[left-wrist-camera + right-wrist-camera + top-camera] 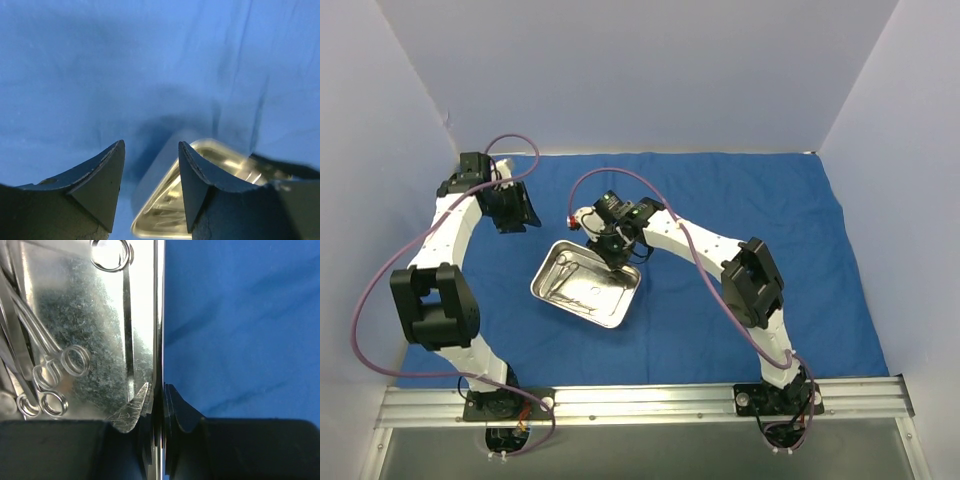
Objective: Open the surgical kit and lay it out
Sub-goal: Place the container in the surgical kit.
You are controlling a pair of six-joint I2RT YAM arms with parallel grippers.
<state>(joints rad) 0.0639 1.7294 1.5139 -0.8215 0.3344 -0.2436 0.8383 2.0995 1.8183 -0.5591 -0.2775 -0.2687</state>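
Tray [85, 305] rim pinched in right gripper [157, 390]: jaws almost closed on the thin steel edge, one finger [131, 412] inside the tray, the other outside over cloth [240, 315]. From above, the grip is on the tray's far edge, near its right corner. Instruments [50, 375] lie loose on the tray floor. Ring handles are bunched near the inner finger; one long shank runs beside the rim, its ring further off. Tray is on the cloth, a little left of table centre, turned at an angle to the arms. Cannot tell whether the gripped side is lifted. Cloth is spread open over most of the table, with mild creases. Left gripper [510, 212] hangs above bare cloth near the tray's far left corner, apart from it. Jaws are partly open with nothing between them; its wrist view shows a tray corner below and ahead. Purple cables [380, 270] loop off both arms.
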